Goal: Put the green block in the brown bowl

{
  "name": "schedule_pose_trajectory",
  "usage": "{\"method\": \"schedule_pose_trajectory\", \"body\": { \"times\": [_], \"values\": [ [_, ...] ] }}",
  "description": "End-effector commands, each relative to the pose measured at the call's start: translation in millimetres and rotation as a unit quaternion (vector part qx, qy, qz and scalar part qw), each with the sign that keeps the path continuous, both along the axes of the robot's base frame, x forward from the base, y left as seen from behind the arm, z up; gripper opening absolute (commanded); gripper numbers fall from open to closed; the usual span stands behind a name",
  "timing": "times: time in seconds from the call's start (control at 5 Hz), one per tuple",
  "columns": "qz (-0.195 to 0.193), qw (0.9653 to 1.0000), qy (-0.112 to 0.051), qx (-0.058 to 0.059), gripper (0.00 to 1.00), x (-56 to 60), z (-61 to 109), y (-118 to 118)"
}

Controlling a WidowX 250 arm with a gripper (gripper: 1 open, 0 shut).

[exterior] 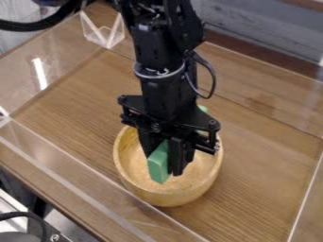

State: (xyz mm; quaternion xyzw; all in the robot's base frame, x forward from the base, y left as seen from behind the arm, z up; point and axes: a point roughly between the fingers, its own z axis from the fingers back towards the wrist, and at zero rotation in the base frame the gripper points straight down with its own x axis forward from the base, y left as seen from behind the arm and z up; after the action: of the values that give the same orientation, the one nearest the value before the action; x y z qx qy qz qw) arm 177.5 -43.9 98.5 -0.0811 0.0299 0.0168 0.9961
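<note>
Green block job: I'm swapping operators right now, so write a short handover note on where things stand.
Gripper: shut on the green block, pointing straight down.
Green block: held roughly level between the fingers, its near end inside the brown bowl; whether it touches the bottom cannot be told.
Brown bowl: on the wooden table, directly under the gripper.
Done: block picked up and brought into the bowl.
Left: open the gripper to release the block, then lift the arm clear.
</note>
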Motion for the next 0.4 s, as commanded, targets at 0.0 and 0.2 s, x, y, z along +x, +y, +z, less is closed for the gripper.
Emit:
{"method": "schedule_pose_trajectory", "body": {
  "times": [0.0, 0.2],
  "values": [
    [0.005, 0.9999, -0.011, -0.004, 0.00, 3.4, 3.2, 1.5],
    [0.006, 0.9999, -0.010, -0.006, 0.00, 3.3, 1.9, 1.5]
  ]
}}
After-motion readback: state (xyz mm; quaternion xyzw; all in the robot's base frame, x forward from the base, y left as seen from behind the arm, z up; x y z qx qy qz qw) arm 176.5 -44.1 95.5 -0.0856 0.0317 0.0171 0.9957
